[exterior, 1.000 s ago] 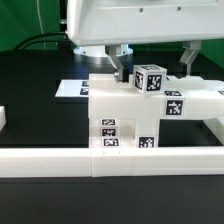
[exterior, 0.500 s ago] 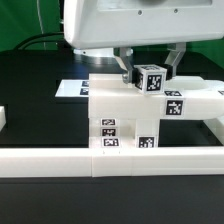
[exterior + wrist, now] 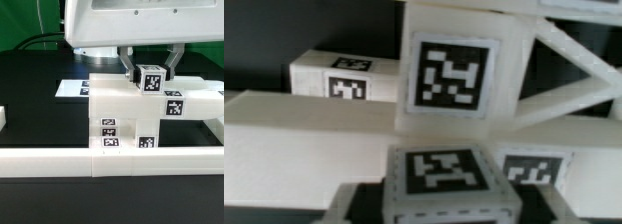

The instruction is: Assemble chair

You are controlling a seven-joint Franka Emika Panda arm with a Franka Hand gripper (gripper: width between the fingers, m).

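Observation:
A small square white leg [image 3: 150, 78] with a black-and-white tag stands upright on top of the chair's stacked white parts [image 3: 120, 108]. My gripper [image 3: 151, 72] hangs over it, one dark finger [image 3: 131, 68] pressed on each side, shut on the leg. In the wrist view the leg [image 3: 445, 178] fills the space between the fingers [image 3: 363, 203]. Beyond it stands a tagged upright panel [image 3: 452, 70] joined to the cross-braced frame [image 3: 566, 66]. A flat white panel [image 3: 313, 108] and another tagged block [image 3: 342, 78] lie beside it.
A long low white rail [image 3: 100, 160] runs across the front and turns back at the exterior view's right [image 3: 212, 125]. The marker board [image 3: 72, 88] lies flat behind the parts. A small white piece [image 3: 3, 119] sits at the exterior view's left edge.
The fingers, wide apart a second ago, have closed in on the leg from both sides. The hand has turned in place in the last half second.

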